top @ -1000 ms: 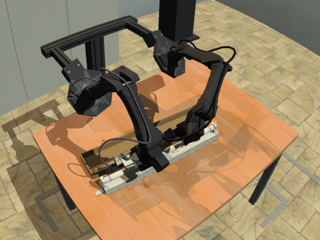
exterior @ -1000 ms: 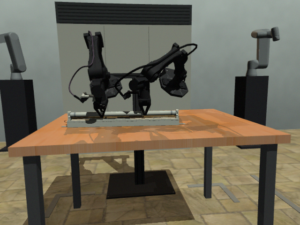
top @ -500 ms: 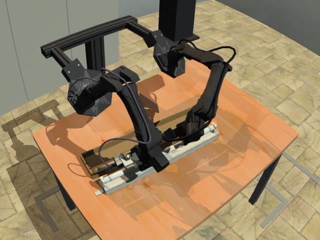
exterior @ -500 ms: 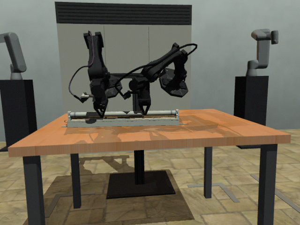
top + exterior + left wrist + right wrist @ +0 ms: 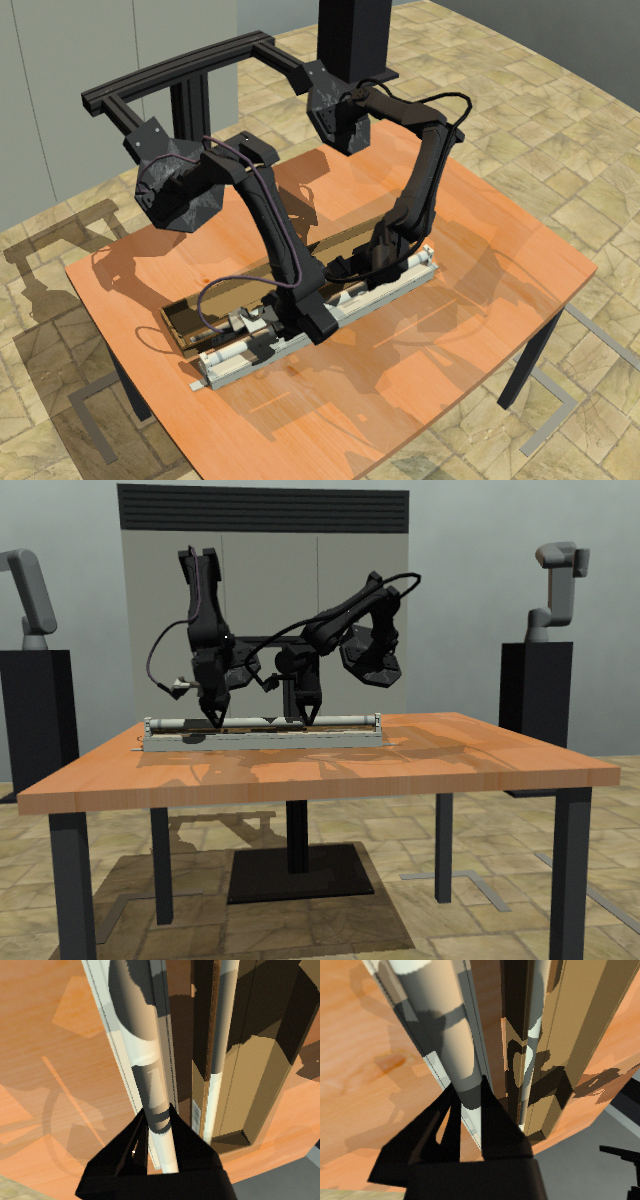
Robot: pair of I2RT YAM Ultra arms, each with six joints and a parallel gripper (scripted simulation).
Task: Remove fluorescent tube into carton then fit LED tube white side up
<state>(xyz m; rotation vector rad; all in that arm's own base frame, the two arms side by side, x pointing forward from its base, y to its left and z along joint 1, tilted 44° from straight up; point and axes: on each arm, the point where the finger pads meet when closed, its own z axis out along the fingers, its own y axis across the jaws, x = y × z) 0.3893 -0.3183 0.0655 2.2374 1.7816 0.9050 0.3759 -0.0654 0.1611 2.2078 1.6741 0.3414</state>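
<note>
The desk [image 5: 516, 268] [image 5: 320, 788] [image 5: 30, 1035] [image 5: 365, 1125] carries the fixture and the carton. Over it reach both black arms: the left arm [image 5: 426, 160] [image 5: 336, 624], with a black cable, and the right arm [image 5: 273, 222] [image 5: 204, 604], with a purplish one.

The long carton [image 5: 222, 285] [image 5: 255, 1060] [image 5: 575, 1010] lies beside the fixture, on the side nearer the arms' mounts, its long walls running about the same way. The pale light fixture [image 5: 382, 302] [image 5: 310, 741] sits on the desk.

One tube [image 5: 227, 352] [image 5: 341, 720] [image 5: 132, 1050] [image 5: 460, 1055] spans the fixture above its body, an end at each lampholder; whether it is locked there, I cannot tell. Another tube [image 5: 199, 337] [image 5: 212, 1095] [image 5: 527, 1060] lies lengthwise inside the carton, along the wall next to the fixture. Which is the fluorescent and which the LED is unclear.

A lampholder [image 5: 428, 253] [image 5: 377, 720] stands at the left arm's end of the fixture, the other lampholder [image 5: 204, 360] [image 5: 148, 725] at the right arm's end.

The left gripper [image 5: 310, 723] [image 5: 158, 1108] and the right gripper [image 5: 219, 724] [image 5: 470, 1081] both point downward, their fingers closed around the fixture's tube at two separate places between the lampholders.
</note>
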